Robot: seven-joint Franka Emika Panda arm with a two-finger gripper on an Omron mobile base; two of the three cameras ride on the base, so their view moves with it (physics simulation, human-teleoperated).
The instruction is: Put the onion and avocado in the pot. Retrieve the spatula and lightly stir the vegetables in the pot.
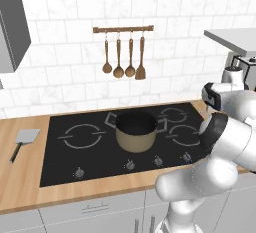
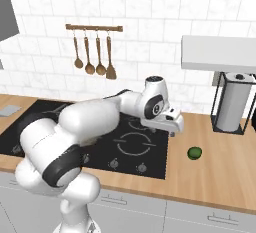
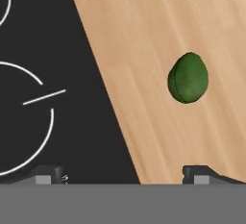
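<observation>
The step in hand looks like fetching the avocado [image 3: 188, 78], which lies on the wooden surface [image 2: 220, 172] right of the cooktop [image 2: 127, 144]. The gripper [image 3: 129, 174] hangs above with jaws wide apart, holding nothing; next it must shift toward the fruit and descend. The left base view shows the pot [image 1: 136, 130] and spatula [image 1: 25, 140].
</observation>
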